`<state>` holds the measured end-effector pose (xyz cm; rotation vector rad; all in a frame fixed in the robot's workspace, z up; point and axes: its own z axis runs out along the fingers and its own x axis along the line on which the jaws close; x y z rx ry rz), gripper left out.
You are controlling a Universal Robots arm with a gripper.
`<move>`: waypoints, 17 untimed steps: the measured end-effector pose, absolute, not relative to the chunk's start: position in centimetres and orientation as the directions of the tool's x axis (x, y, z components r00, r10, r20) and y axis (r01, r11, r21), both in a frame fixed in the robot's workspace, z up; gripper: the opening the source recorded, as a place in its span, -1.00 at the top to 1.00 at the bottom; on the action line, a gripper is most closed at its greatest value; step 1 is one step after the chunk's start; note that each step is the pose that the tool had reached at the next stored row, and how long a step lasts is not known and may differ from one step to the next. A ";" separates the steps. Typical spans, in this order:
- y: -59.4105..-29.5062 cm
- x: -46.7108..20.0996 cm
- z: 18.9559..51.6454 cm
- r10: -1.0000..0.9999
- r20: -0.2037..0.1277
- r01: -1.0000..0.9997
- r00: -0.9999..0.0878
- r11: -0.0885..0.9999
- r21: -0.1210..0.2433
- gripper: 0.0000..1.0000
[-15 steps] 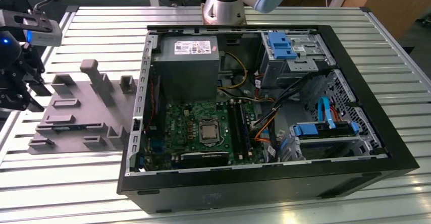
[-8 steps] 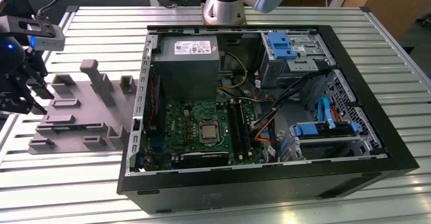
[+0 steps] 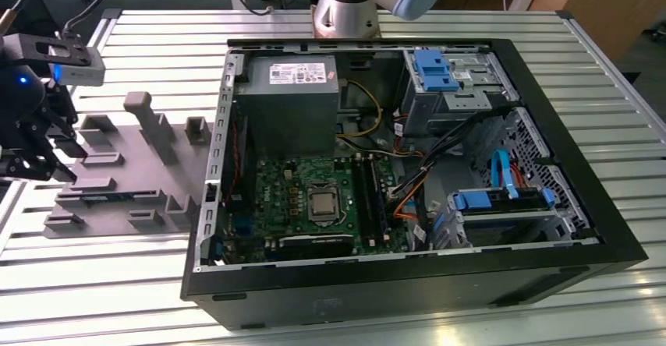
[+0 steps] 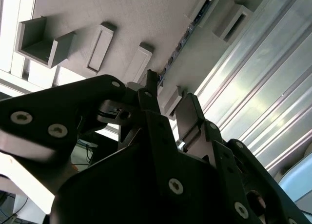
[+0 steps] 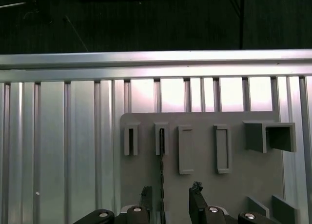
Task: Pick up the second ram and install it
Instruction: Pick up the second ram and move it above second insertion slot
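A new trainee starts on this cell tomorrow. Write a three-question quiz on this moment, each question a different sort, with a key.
1. True or false: the pincer is shut on the second ram.
2. Where does the second ram stand? A) on edge in a holder of the grey fixture plate; B) seated in a motherboard slot; C) flat on the slatted table.
3. Fill in: in the exterior view, the pincer hangs to that view's ___ of the open computer case.
Key: 1 false, its fingers stand apart on either side of the ram; 2 A; 3 left.
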<state>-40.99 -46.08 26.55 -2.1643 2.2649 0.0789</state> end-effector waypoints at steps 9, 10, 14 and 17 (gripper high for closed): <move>-46.1 -41.0 26.3 -0.998 -0.035 -0.998 -0.053 0.052 0.031 0.14; -46.1 -41.0 26.2 -0.998 -0.035 -0.998 -0.058 0.057 0.031 0.14; -46.1 -41.0 25.9 -0.997 -0.034 -0.998 -0.062 0.061 0.031 0.14; -46.1 -41.0 25.6 -0.997 -0.034 -0.998 -0.063 0.062 0.031 0.14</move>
